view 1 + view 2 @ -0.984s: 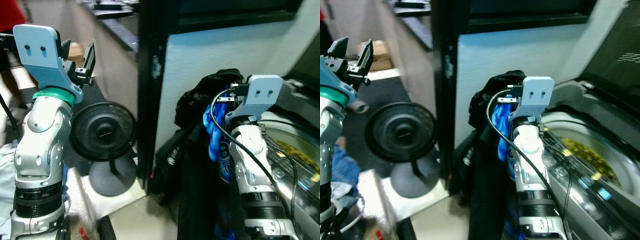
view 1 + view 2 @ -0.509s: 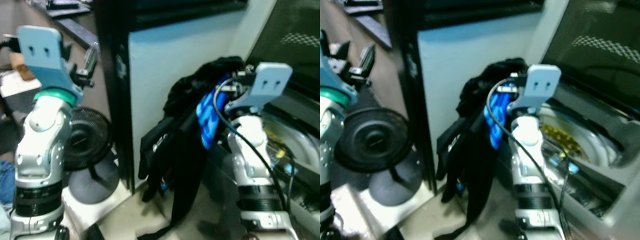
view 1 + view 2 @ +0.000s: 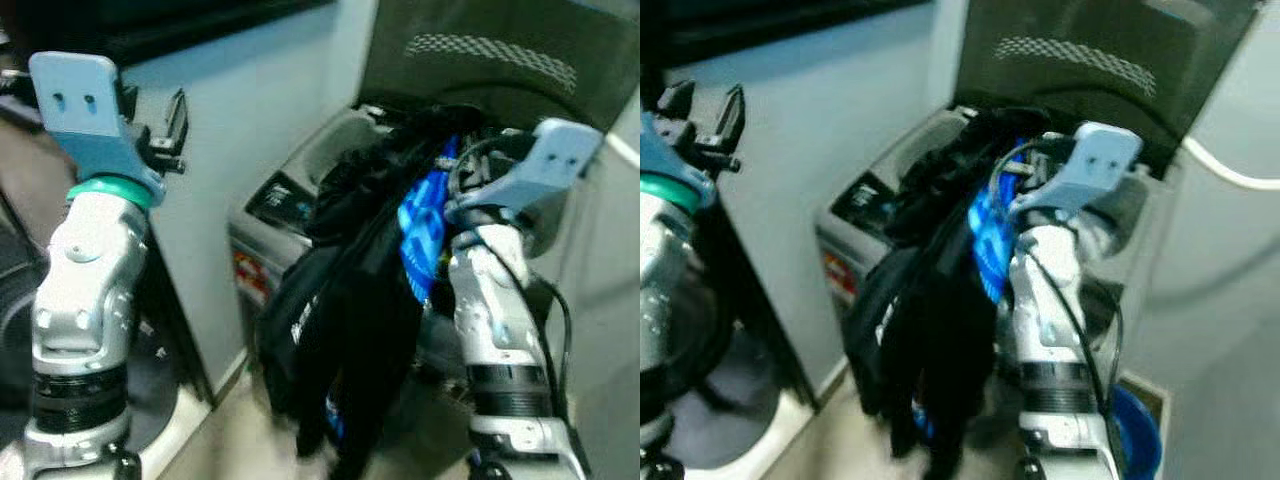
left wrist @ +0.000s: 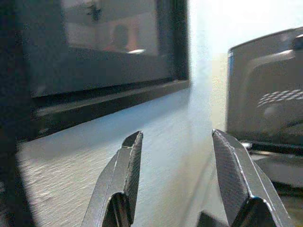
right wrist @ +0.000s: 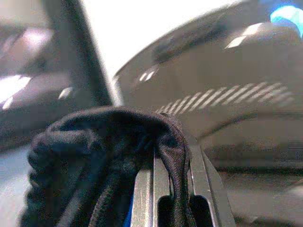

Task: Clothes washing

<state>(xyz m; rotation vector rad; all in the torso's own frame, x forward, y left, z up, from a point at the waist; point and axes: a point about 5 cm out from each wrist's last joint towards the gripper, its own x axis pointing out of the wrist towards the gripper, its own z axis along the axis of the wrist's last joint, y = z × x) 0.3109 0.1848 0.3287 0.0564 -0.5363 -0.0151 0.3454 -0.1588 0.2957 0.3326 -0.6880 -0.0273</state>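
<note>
We've got the right gripper (image 5: 173, 203) pinching the bundle of dark clothes (image 3: 350, 290) beside the open washing machine (image 3: 890, 190); left gripper (image 4: 175, 175) jaws spread, idle. Next, we swing the load over the drum and release.

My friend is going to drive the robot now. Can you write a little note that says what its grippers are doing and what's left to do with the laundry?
Right gripper: shut on the bundle of dark clothes, black with a bright blue piece, held up so it hangs beside the right arm.
Left gripper: open, holding nothing, raised near the pale wall.
Washing machine: straight ahead, top lid already standing open. The bundle hangs in front of it, over its front edge.
Done: clothes picked up and brought to the machine.
Left: lift the bundle over the opening, let go so it drops into the drum, then probably close the lid and start the wash.
</note>
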